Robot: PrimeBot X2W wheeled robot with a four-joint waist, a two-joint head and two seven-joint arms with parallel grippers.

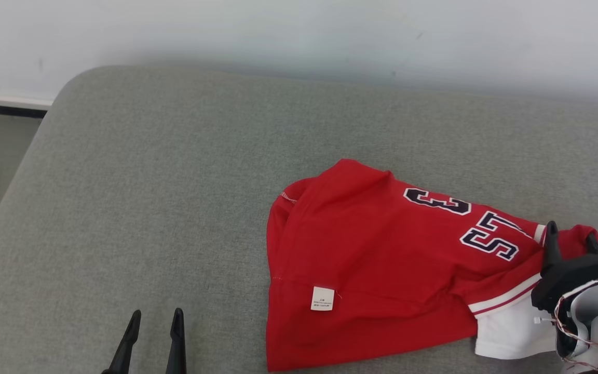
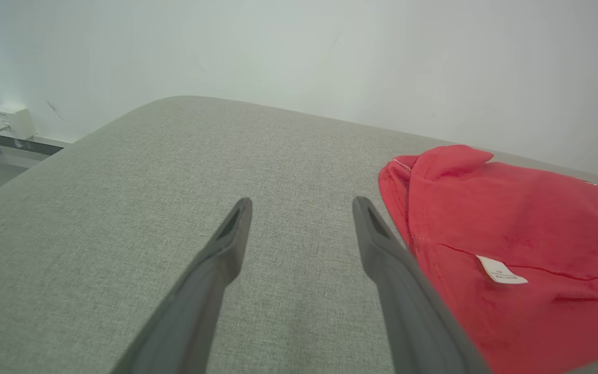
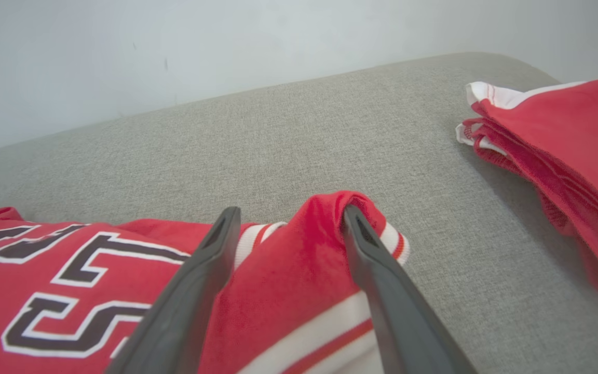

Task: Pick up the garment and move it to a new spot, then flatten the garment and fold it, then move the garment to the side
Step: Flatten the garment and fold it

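Right gripper (image 3: 288,217) astride the crumpled red jersey garment (image 1: 371,249), fingers wide.
It should close deep on the fold; left gripper (image 2: 301,208) is also wide.

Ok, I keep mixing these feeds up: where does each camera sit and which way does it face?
Head view: on the head, facing forward and down at the cushion and garment; left gripper lower left, right gripper lower right.
Left wrist view: on the left wrist, facing along open jaws over cushion toward the wall.
Right wrist view: on the right wrist, facing along open jaws straddling the garment's striped edge.
Shared: head and left wrist views both show the white label.
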